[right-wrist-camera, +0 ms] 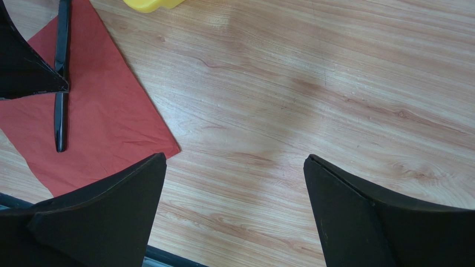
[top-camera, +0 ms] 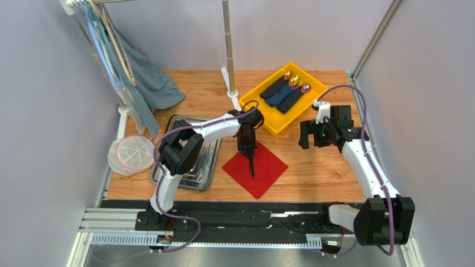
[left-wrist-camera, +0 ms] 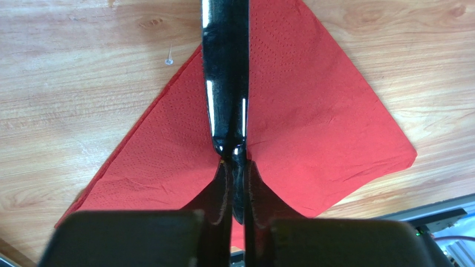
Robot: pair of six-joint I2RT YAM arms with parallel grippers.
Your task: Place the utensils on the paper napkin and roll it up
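We see the red paper napkin (top-camera: 268,171) lying flat and folded into a square on the wooden surface. It is turned like a diamond with one corner toward the arm bases, and its dotted embossing and a few faint creases show. A slim, glossy black utensil (left-wrist-camera: 224,83) runs roughly along the napkin's diagonal, pinched partway along its length in the left end effector (left-wrist-camera: 237,175). We cannot tell whether either end touches the paper.

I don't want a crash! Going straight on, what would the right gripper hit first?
Probably the wooden table; only bare wood shows between the open jaws of the right gripper.
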